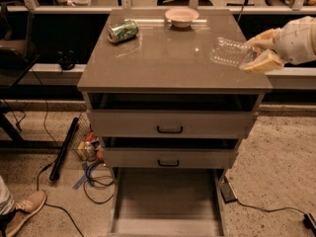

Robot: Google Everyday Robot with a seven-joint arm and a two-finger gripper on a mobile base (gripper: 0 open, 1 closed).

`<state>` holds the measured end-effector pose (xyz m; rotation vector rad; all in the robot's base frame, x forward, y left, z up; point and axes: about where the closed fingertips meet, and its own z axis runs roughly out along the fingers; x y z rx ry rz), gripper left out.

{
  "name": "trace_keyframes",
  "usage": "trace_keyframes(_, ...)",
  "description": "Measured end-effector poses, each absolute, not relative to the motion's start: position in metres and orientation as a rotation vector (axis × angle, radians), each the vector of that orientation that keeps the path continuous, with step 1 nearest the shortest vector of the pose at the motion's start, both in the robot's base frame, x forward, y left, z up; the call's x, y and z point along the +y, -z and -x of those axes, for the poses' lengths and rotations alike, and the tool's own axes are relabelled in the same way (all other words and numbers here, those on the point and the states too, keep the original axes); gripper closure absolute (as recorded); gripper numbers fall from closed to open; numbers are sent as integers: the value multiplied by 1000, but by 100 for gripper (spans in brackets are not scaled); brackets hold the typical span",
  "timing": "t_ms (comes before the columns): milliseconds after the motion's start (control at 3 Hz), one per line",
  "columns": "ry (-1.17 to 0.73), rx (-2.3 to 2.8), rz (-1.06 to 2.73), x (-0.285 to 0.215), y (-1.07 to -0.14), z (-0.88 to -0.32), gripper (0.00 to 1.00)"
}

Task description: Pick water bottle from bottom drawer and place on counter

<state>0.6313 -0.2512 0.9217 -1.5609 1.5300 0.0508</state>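
My gripper [257, 53] reaches in from the right edge with its tan fingers [262, 62] shut on the neck end of the water bottle [229, 52]. The clear ribbed bottle lies sideways, base pointing left, just above the right side of the counter [163, 63]. The bottom drawer [165, 201] is pulled fully open below, and its flat floor holds nothing. The two upper drawers with black handles stand slightly ajar.
A crushed green soda can [122, 31] lies at the counter's back left. A pale bowl [182, 17] stands at the back centre. Cables, a black bar [63, 149] and small clutter lie on the floor left of the cabinet. A shoe [22, 211] shows at bottom left.
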Motion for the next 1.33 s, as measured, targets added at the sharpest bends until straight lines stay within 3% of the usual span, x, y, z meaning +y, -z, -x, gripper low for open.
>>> trace_keyframes(1000, -244, 1588, 1468, -190, -901, -710, 98)
trace_keyframes(1333, -285, 1607, 1453, -178, -891, -724, 74)
